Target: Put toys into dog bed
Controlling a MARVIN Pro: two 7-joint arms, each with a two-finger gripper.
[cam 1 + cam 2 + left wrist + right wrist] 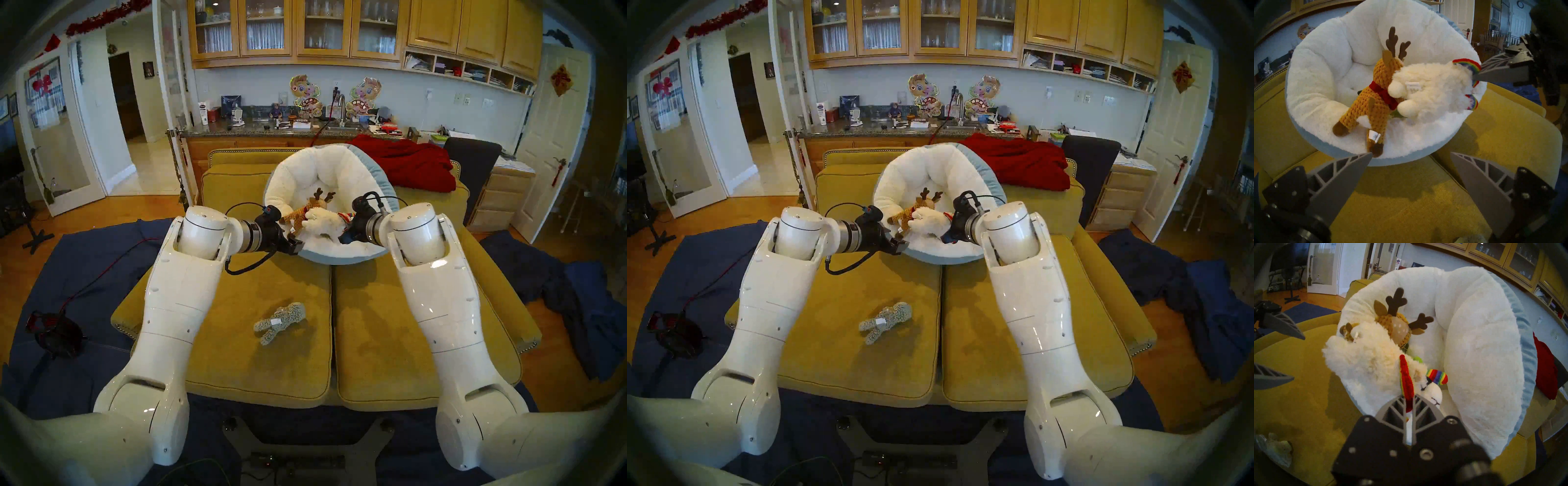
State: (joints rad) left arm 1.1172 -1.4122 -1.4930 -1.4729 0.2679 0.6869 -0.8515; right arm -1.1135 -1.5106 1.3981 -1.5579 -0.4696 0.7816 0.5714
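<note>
Dog bed point(339, 253): round, white plush inside, landmark for every entry below.

Llama point(1432, 95): over the bed's near rim, long axis crosswise, head end at the right gripper point(1409, 396), whose jaws are clamped on its rainbow collar. Release looks likely next.

Reindeer point(1376, 95): inside the bed, against the llama.

Grey toy point(280, 320): outside the bed, on the sofa cushion point(237, 339) nearer the robot.

Left gripper point(1411, 153): jaws spread, empty, at the bed's near rim; the nearer arm to the grey toy.

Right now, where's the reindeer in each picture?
Head left: reindeer mid-picture, in the bed.
Head right: reindeer mid-picture, same spot.
Left wrist: reindeer centre, llama to its right.
Right wrist: reindeer upper middle, behind the llama.
Shared landmark: the llama.
</note>
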